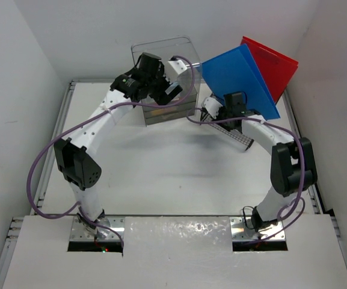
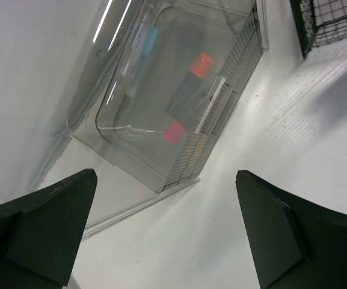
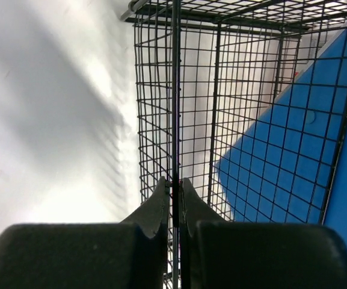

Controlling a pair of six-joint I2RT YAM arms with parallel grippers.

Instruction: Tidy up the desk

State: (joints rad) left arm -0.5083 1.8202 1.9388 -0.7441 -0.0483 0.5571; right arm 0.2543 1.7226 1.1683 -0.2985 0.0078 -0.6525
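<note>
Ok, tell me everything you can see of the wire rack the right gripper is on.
The wire rack is a black metal grid of thin rods with a thicker rim. It is on the far right part of the white desk. The right gripper is shut on one top rim rod. A blue folder leans inside it, showing through the mesh.

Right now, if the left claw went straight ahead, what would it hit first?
Probably the clear plastic box; depth is unclear, so the left gripper might touch the desk first.
</note>
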